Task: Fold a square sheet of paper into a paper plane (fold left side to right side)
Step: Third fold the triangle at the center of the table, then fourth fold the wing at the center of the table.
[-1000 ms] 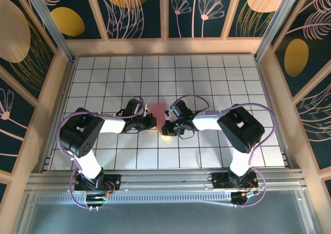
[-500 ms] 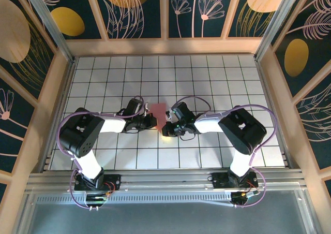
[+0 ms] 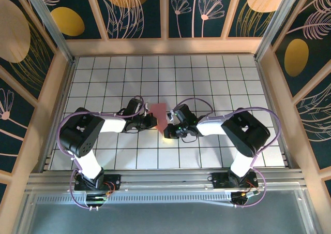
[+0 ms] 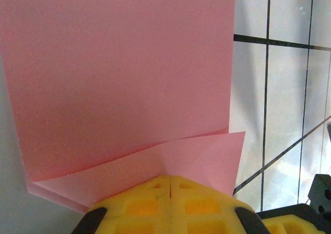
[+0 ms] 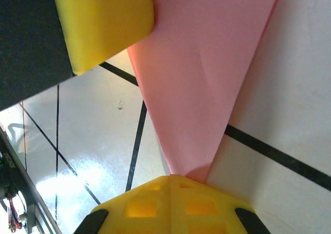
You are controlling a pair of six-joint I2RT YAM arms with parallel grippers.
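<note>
Top external view: the thin, pink-red, folded sheet of paper [image 3: 159,114] is held between both arms, long side pointing away. The left gripper [image 3: 150,121] and right gripper [image 3: 168,129] are squeezed closed, tips touching it from each side.

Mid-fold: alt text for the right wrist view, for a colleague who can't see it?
Pink paper narrows to a point pinched in the shut yellow right claw at bottom centre. The left claw meets the paper's upper left edge, over a white tiled table with black lines.
</note>
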